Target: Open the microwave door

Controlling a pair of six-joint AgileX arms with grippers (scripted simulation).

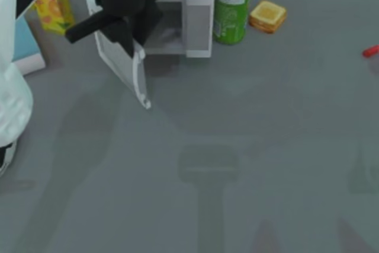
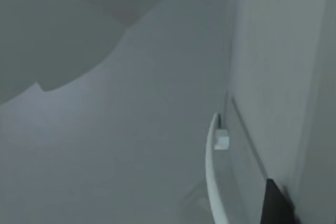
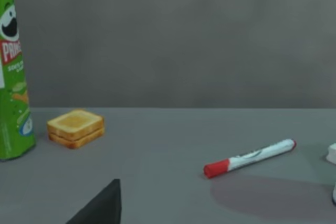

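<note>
Our left gripper (image 1: 131, 44) sits at the door (image 1: 121, 63) — grip state we cannot tell. The door swings out from the microwave (image 1: 192, 25), far left; the right arm is out of view.

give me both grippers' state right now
Left gripper: at the open microwave door, by the microwave; open or shut cannot be told.
Right gripper: out of the top view; its state cannot be told.

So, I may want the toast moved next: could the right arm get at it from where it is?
Probably yes: the toast lies in the open beside the green can, with bare table in front of it.
</note>
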